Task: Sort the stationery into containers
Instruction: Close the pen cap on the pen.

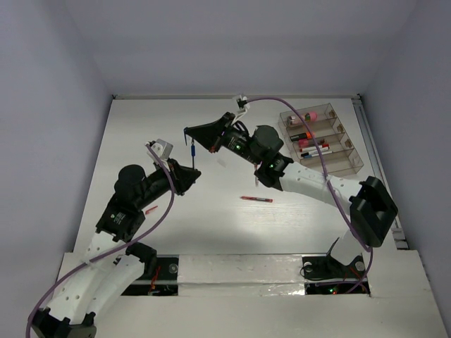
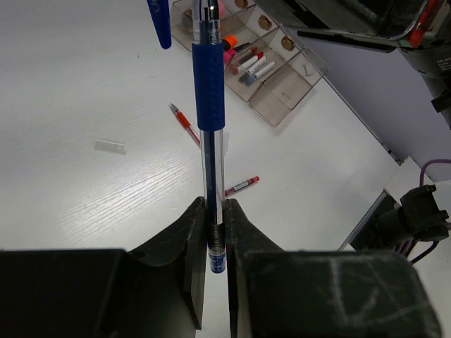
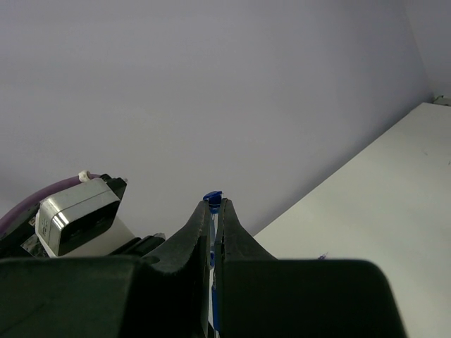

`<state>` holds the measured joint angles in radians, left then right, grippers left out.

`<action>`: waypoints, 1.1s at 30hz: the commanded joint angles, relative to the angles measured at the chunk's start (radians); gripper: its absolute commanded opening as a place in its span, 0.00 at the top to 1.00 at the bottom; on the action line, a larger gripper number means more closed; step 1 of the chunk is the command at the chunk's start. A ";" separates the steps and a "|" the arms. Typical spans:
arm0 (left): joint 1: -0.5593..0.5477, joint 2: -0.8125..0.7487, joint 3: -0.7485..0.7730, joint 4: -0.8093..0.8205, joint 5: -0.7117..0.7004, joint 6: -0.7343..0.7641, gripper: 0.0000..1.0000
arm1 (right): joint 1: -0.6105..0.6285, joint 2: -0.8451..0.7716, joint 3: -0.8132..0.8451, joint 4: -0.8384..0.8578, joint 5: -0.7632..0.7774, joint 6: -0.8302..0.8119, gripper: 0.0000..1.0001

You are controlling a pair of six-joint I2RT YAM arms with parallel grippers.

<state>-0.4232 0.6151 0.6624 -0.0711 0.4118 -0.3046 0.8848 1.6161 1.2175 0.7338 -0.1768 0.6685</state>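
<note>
With the cap off, the left gripper (image 2: 215, 211) clamps one end of the single blue pen (image 2: 210, 98). The pen's long axis runs upward towards the right gripper (image 3: 214, 211), pinched tight on the cap. Loose on the table (image 1: 141, 127) lie a capped red pen (image 2: 242, 186), a thin red pen (image 2: 184, 123) and one small pale piece (image 2: 110, 146). The one clear organiser (image 1: 342, 164), four compartments, part-filled, sits far right of the pen, so the right arm looks nearer for the drop.
</note>
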 commanded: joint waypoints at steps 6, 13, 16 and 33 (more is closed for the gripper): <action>0.008 -0.002 0.028 0.053 0.022 -0.001 1.00 | 0.008 -0.048 0.047 0.064 0.033 -0.029 1.00; 0.008 -0.012 0.028 0.051 0.007 -0.002 1.00 | 0.008 -0.081 -0.004 0.079 0.074 -0.044 1.00; 0.008 -0.009 0.026 0.053 0.010 -0.002 1.00 | 0.008 -0.085 -0.012 0.082 0.079 -0.047 1.00; 0.017 -0.035 0.023 0.063 0.012 -0.011 1.00 | 0.008 -0.056 -0.019 0.070 0.065 -0.033 1.00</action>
<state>-0.4114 0.6010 0.6624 -0.0708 0.4152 -0.3073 0.8848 1.5639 1.2076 0.7444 -0.1226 0.6437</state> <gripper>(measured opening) 0.080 0.049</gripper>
